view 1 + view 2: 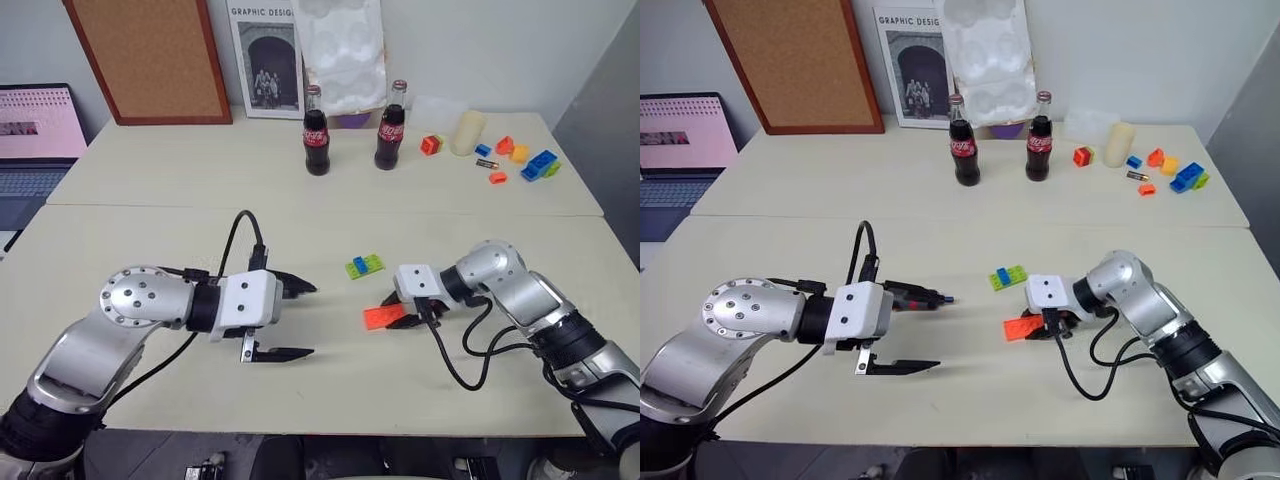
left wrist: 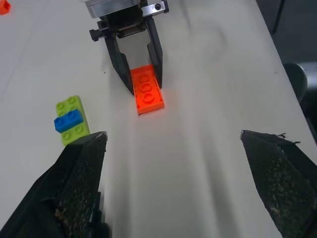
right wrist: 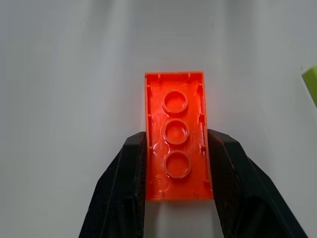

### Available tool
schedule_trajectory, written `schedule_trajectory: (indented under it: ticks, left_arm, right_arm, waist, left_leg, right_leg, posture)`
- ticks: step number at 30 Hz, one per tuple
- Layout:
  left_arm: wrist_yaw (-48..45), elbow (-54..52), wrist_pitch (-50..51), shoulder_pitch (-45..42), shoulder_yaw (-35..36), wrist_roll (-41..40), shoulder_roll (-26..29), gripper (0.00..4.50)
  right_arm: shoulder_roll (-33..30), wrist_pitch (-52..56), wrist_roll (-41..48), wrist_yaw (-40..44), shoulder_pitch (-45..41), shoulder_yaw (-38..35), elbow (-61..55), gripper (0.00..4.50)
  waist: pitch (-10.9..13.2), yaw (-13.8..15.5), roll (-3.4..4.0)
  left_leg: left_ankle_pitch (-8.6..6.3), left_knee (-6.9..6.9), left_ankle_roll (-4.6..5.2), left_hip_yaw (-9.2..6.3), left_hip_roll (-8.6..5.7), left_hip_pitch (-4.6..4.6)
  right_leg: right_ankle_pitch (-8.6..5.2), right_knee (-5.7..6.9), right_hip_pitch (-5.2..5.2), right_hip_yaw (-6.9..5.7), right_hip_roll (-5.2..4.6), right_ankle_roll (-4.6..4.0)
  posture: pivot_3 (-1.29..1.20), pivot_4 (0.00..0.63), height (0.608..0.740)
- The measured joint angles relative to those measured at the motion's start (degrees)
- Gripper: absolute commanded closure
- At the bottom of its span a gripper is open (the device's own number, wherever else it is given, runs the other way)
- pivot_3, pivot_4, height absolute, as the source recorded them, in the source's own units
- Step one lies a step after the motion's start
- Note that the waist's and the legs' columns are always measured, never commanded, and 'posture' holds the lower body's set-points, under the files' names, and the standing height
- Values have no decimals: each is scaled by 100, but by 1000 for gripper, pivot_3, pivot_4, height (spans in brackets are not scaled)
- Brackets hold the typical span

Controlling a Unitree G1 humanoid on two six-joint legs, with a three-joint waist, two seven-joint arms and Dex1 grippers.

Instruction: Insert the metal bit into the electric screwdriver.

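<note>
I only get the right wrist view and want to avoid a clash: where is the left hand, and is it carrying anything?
Observer: The left hand is open with nothing between its fingers. It hangs over the table, pointing toward the right hand.
Operator: What is the green sliver at my picture's edge?
Observer: A green brick with a small blue brick on top, lying near the orange brick you are gripping.
Operator: Anything farther back?
Observer: Two cola bottles stand there, with more coloured bricks off to their right.
</note>
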Motion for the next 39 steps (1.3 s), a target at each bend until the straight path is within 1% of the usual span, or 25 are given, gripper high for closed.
schedule_trajectory:
  ticks: [1,5,7,9,11,14,16,19,22,24,25,27,28,29,34,37,39]
  left_arm:
    - [33,4,36,-46,-26,-6,-61,0]
    - [227,123,164,-344,-168,-41,-475,0]
    - [356,234,174,-531,-259,-27,-799,0]
    - [452,363,164,-680,-389,24,-1032,0]
    - [562,578,147,-922,-529,62,-1417,0]
    - [620,797,52,-1177,-751,160,-1745,0]
    - [687,1054,-114,-1434,-959,296,-2141,0]
    - [722,1430,-296,-1708,-1248,420,-2654,0]
    - [724,1663,-399,-1828,-1436,535,-2870,0]
    - [711,1917,-537,-1915,-1537,682,-3008,0]
    - [709,2001,-591,-1948,-1594,746,-3048,0]
    - [704,2113,-689,-1954,-1633,857,-3084,0]
    - [704,2182,-713,-1965,-1659,905,-3112,0]
    - [706,2229,-719,-1970,-1687,943,-3135,0]
    - [721,2277,-721,-1992,-1673,1069,-3107,0]
    - [719,2269,-666,-1967,-1433,1048,-2817,0]
    - [704,2207,-575,-1888,-1139,1005,-2503,0]
  right_arm:
    - [-85,102,16,-60,96,-111,-168,3102]
    - [-453,877,243,-720,902,-1159,-1123,3102]
    - [-549,1340,282,-1288,1517,-1984,-1524,3102]
    - [-610,1680,239,-1787,1973,-2648,-1661,3102]
    - [-515,2024,4,-2573,2364,-3270,-1678,3102]
    - [-273,2392,-250,-3529,2425,-3827,-1486,3102]
    - [63,2573,-369,-4302,2294,-4148,-1115,3102]
    - [604,2823,-369,-5143,2009,-4567,-558,3102]
    - [880,2992,-212,-5525,1770,-4851,-221,3102]
    - [1023,3112,24,-5742,1576,-5191,23,2402]
    - [1029,3160,98,-5813,1550,-5287,64,2269]
    - [1038,3187,215,-5915,1548,-5417,68,1713]
    - [1042,3212,269,-5947,1549,-5479,63,1574]
    - [1044,3251,327,-5972,1556,-5525,36,1319]
    - [1004,3491,641,-5889,1970,-5583,-841,58]
    - [665,3534,770,-5573,2277,-5447,-1575,58]
    - [341,3472,1011,-5105,2387,-5231,-2146,58]
  waist:
    - [0,5,0]
    - [0,7,0]
    - [-2,30,0]
    - [-3,15,1]
    - [-3,12,0]
    - [-4,-47,2]
    - [-5,-65,4]
    - [-8,-72,6]
    - [-10,-94,12]
    - [-13,-96,19]
    - [-13,-95,20]
    - [-14,-94,20]
    - [-14,-95,21]
    - [-14,-95,21]
    - [-15,-106,28]
    - [-12,-143,32]
    - [-12,-197,33]
  left_leg:
    - [0,0,0,0,0,-2]
    - [0,1,0,-4,-3,-4]
    - [0,0,0,-12,-5,-4]
    - [0,4,0,-10,-8,-2]
    - [0,7,0,-10,-8,1]
    - [1,7,1,-5,-9,10]
    - [2,6,2,-5,-10,12]
    - [3,6,3,-5,-11,13]
    - [3,2,3,-5,-12,12]
    - [3,-2,3,-6,-12,10]
    - [3,-2,4,-6,-12,10]
    - [2,-3,4,-6,-12,10]
    - [2,-2,4,-6,-12,9]
    - [2,-2,4,-6,-12,9]
    - [2,-3,4,-8,-12,9]
    - [2,-2,4,-7,-12,10]
    - [2,-4,5,-8,-10,14]
  right_leg:
    - [0,-1,0,0,-1,0]
    - [0,-2,0,-2,-2,2]
    - [0,-2,7,-8,-2,2]
    - [1,-3,8,-3,-2,3]
    - [3,-2,13,-2,-2,6]
    - [9,-2,15,7,-1,8]
    - [13,-1,16,7,0,5]
    - [16,-2,20,8,0,7]
    - [16,-4,18,11,0,7]
    - [15,-6,17,10,0,8]
    - [14,-6,17,9,0,9]
    - [13,-8,17,10,0,10]
    - [12,-9,17,10,0,11]
    - [12,-9,17,10,0,11]
    - [11,-7,17,10,0,13]
    - [9,-7,17,11,0,16]
    - [5,-4,17,11,3,23]
  posture:
    - [0,150,740]
    - [0,150,740]
    - [0,150,740]
    - [0,150,740]
    - [0,150,740]
    - [0,150,740]
    - [0,150,740]
    - [0,150,740]
    - [0,150,740]
    - [0,150,740]
    - [0,150,740]
    - [0,150,740]
    - [0,150,740]
    - [0,150,740]
    - [0,150,740]
    - [0,150,740]
    - [0,150,740]
